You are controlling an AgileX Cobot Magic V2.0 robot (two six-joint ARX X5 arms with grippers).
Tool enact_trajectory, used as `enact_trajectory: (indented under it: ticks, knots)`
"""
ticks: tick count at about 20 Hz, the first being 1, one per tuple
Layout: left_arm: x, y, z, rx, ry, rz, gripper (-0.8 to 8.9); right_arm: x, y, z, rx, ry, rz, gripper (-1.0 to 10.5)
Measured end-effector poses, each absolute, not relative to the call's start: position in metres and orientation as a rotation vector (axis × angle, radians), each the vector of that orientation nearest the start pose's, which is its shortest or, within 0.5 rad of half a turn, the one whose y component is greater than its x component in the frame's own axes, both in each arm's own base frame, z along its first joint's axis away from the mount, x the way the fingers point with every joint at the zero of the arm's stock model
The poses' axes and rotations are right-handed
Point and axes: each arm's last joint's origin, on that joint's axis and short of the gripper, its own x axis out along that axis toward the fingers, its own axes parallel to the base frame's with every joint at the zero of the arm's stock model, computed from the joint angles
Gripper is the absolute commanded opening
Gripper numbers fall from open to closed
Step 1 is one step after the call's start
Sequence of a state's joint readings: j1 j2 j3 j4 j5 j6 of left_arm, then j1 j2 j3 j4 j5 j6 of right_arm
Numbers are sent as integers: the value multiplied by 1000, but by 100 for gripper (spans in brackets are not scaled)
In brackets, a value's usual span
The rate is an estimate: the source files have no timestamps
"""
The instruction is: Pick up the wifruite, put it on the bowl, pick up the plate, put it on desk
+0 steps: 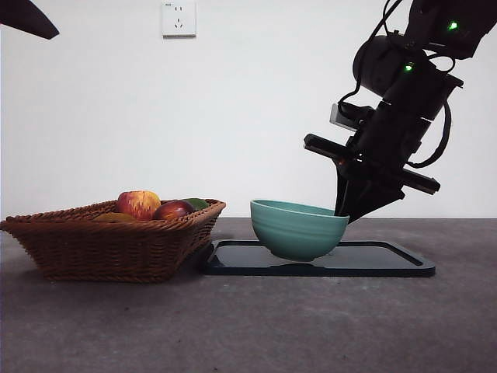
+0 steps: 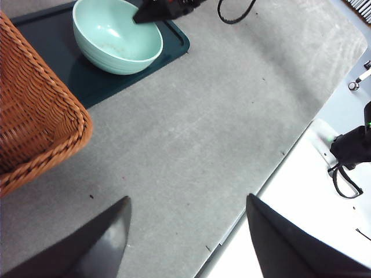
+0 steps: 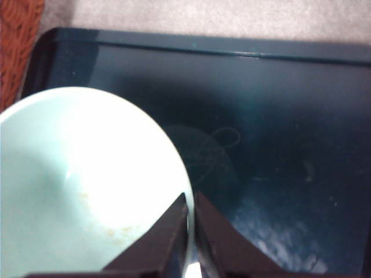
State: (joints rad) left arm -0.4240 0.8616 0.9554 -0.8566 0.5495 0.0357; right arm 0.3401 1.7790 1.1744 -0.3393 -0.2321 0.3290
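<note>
A: Nearest the front camera is bare worktop, then the wicker basket of fruit and the dark tray.

B: And the bowl?

A: On the tray, empty, just beside the basket. The right gripper straddles its rim on the side away from the basket, clenched on the bowl wall, one jaw inside, one outside.

B: The left gripper?

A: Hovering released over bare worktop, near the basket. I'd judge it closer to the fruit.
</note>
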Motion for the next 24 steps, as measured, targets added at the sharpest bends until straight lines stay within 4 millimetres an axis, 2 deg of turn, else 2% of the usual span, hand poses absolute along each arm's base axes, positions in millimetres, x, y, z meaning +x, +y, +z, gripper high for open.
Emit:
enact_trajectory:
  ticks: [2, 4, 8, 11, 13, 16, 21, 24]
  knots:
    - [133, -77, 323, -19, 774, -938, 312, 343, 128, 196, 237, 1027, 371, 8]
    - [133, -77, 323, -19, 774, -938, 312, 332, 127, 215, 225, 1007, 386, 8]
    - [133, -77, 323, -19, 774, -938, 312, 282, 127, 278, 144, 947, 483, 8]
    - [133, -77, 323, -19, 775, -938, 312, 247, 134, 299, 92, 911, 571, 8]
    - [133, -77, 323, -19, 774, -938, 312, 226, 137, 288, 53, 928, 587, 8]
    - [133, -77, 323, -19, 774, -938, 312, 206, 141, 247, -4, 1016, 593, 8]
    - [133, -77, 323, -18, 776, -938, 312, 191, 145, 205, 0, 1048, 612, 8]
    - [133, -77, 323, -19, 776, -938, 312, 188, 142, 196, 1, 1063, 583, 8]
